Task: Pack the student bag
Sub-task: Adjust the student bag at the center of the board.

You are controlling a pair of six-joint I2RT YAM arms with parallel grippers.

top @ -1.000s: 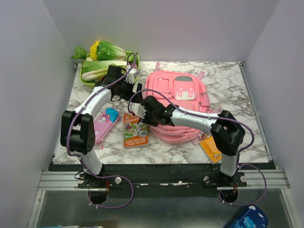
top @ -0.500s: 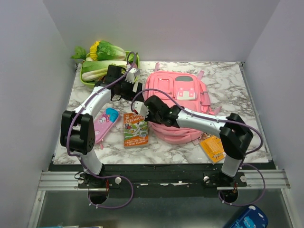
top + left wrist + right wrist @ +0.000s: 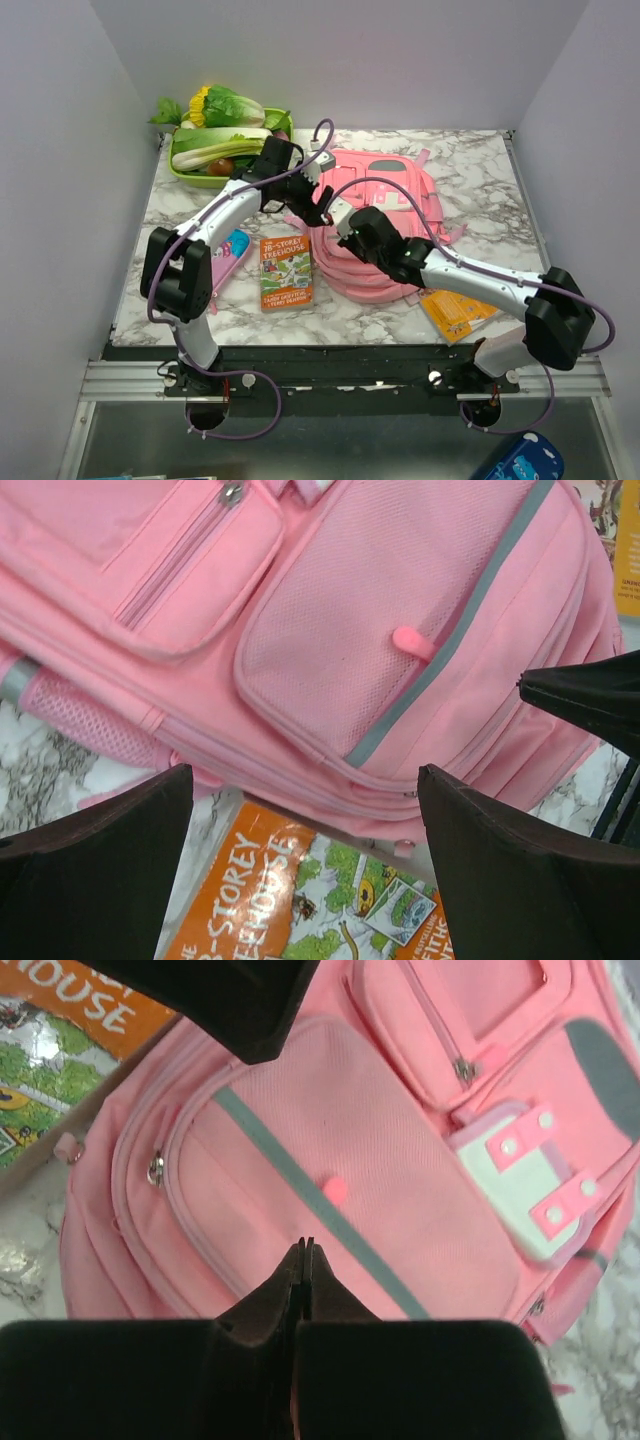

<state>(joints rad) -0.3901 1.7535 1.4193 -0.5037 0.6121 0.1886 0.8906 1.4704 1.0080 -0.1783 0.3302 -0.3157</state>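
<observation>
- Nearest, at 5 o'clock from the student bag (image 3: 375, 165): orange booklet (image 3: 455, 312), flat on the marble table (image 3: 525, 215) by its front edge.
- At 8 o'clock from the bag: Treehouse book (image 3: 286, 270), cover up, close against the bag's edge; toward 9 o'clock, pink pencil case (image 3: 234, 246), partly hidden by the left arm.
- Right gripper (image 3: 303, 1252): fingers pressed together, nothing seen between them, poised over the bag's mesh front pocket (image 3: 330, 1220).
- Left gripper (image 3: 302, 780): fingers spread wide, hovering over the bag's 9 o'clock side, clasping nothing.
- Student bag: flat, front up, centre-right on the table.
- Farthest, at 10 o'clock: green tray (image 3: 180, 172) of vegetables (image 3: 220, 135).
</observation>
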